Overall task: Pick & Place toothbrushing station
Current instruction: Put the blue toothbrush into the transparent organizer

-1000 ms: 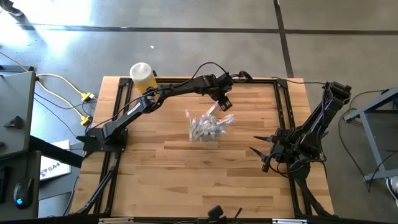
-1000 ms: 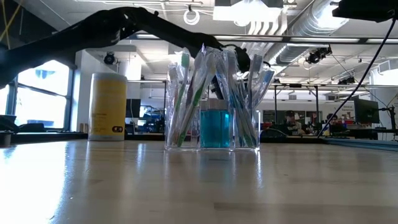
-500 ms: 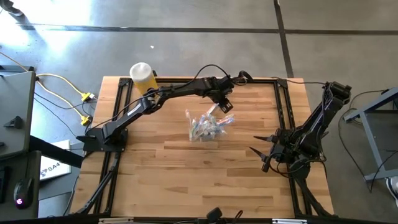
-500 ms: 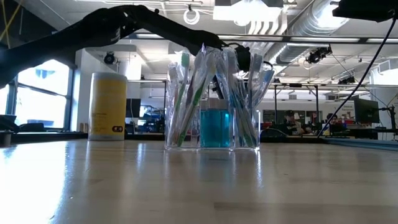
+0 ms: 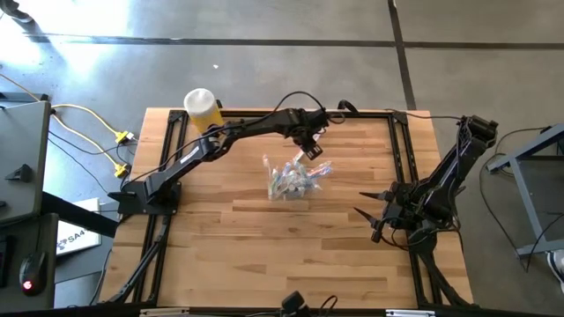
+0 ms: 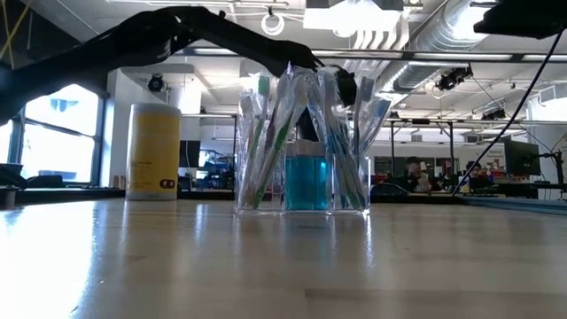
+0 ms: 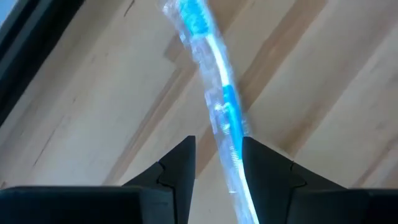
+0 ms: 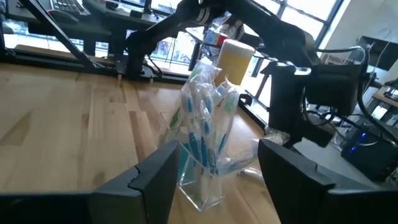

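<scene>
Left gripper (image 5: pixel 310 148): we see it reached over the far middle of the table, its two dark wedge-shaped fingers (image 7: pixel 177 168) narrowed around a thin blue toothbrush (image 7: pixel 217 118).
Blue toothbrush: we find it sealed in crinkly clear wrap, slim and slightly curved, bristle head pointing away from the gripper, handle running back between the fingers but not gripped by them.
Clear container (image 6: pixel 303 182): we place it just beside and nearer than the left gripper, upright on the wood; smooth see-through plastic, boxy, with flat walls.
Toothbrushes in the container (image 6: pixel 266 133): we count many thin pastel handles, green and blue, each in glossy wrap, fanning upward and outward.
Teal-ended tubes (image 6: pixel 306 182): we see a short teal block at the container's middle, low down.
Yellow bottle (image 5: pixel 202 106): cylindrical, white cap, well off to the gripper's left at the table's far edge.
Table (image 5: pixel 264 246): pale wooden planks, smooth, with a black frame.
Right gripper (image 5: pixel 372 224): we see it parked well apart on the right side, fingers (image 8: pixel 152 174) standing wide with nothing between.
</scene>
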`<state>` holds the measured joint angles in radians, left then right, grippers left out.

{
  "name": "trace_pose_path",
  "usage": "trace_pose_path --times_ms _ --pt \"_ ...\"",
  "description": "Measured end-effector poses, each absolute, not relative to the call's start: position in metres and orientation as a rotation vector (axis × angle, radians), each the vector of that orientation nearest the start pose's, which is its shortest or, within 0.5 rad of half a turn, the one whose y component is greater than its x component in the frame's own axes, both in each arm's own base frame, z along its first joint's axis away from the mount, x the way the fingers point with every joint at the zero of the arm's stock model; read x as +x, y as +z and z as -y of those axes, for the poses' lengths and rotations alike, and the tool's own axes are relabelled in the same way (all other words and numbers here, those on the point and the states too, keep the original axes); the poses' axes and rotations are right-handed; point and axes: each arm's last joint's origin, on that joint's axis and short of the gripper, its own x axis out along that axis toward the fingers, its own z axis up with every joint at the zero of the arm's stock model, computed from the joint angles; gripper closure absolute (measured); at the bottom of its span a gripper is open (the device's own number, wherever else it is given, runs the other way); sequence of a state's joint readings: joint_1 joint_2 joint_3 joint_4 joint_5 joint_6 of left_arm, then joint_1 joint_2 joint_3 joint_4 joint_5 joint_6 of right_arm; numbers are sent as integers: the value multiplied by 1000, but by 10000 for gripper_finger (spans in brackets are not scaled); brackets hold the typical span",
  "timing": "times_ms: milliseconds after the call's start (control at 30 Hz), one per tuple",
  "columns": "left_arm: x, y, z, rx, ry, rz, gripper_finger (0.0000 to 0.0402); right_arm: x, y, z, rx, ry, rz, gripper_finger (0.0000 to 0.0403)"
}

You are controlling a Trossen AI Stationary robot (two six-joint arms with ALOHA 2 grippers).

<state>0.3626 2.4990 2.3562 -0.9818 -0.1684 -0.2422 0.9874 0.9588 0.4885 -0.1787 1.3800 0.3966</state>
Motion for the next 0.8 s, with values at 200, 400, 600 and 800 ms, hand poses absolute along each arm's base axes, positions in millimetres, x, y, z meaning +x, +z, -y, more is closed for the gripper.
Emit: trace_pose_path --times_ms 200,400,600,800 --pt "485 198 -195 -344 633 -1076 278 119 218 -128 -210 -414 -164 190" --pt "484 197 -194 -349 598 -1104 278 119 218 -128 -210 -412 -165 190" --pt "479 233 -187 -283 551 -1032 278 119 218 -128 -211 -413 -165 190" --pt "450 319 -166 -236 519 -895 278 123 227 -124 -211 -495 -123 190"
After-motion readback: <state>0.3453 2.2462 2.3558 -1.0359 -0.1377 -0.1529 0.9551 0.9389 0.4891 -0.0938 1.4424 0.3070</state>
